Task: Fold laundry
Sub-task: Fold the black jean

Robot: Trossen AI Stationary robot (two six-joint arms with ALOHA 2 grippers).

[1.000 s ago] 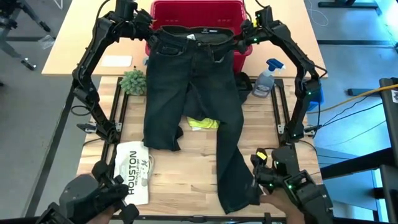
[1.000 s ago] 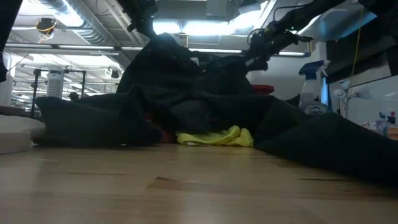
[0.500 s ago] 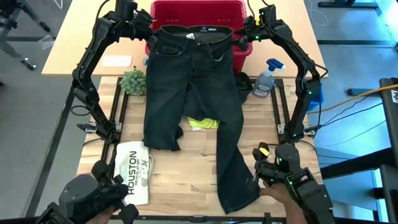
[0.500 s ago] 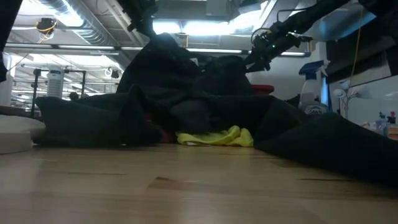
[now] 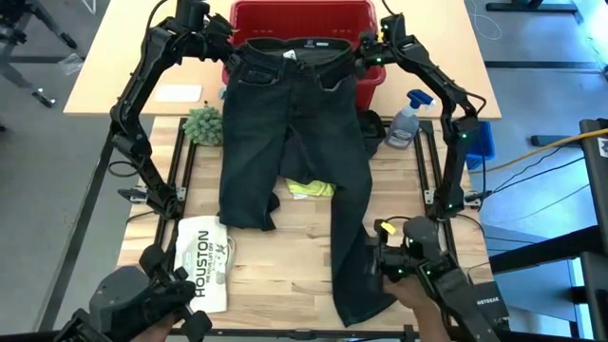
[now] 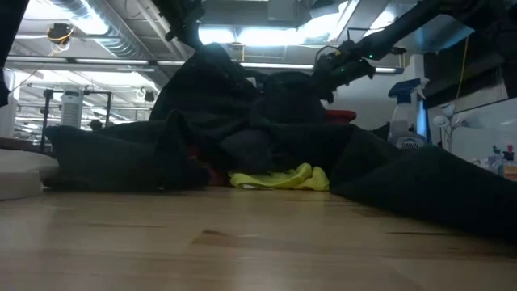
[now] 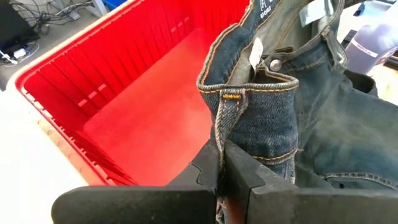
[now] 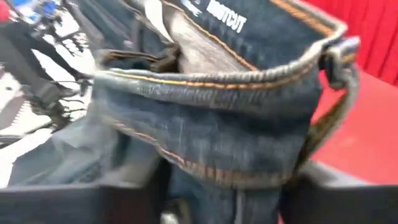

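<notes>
Wooden boards make up the table (image 5: 285,256), with a red basket (image 5: 300,19) at its far edge and black trousers (image 5: 294,142) laid out from the basket toward the near edge, waistband held up in the air in front of the basket.

At the left gripper (image 7: 222,163), the jaws are pressed together on a belt loop at one corner of the waistband, in front of the basket's open interior. At the right gripper (image 5: 369,49), the jaws straddle the opposite corner of the waistband; denim fills the gap between them, but the wrist view is blurred and I cannot tell whether they have pinched it or only stand around it.

A yellow T-shirt (image 5: 312,188) peeks out from between the trouser legs, lying on the table under the fabric.

If the right side is not truly gripped, a lift would likely raise only the left corner and the waistband would slump toward the table. The T-shirt could also be dragged along with the legs.

Both arms reach far forward and inward from the table's sides, elbows raised, wrists meeting the waistband at the basket's front.
</notes>
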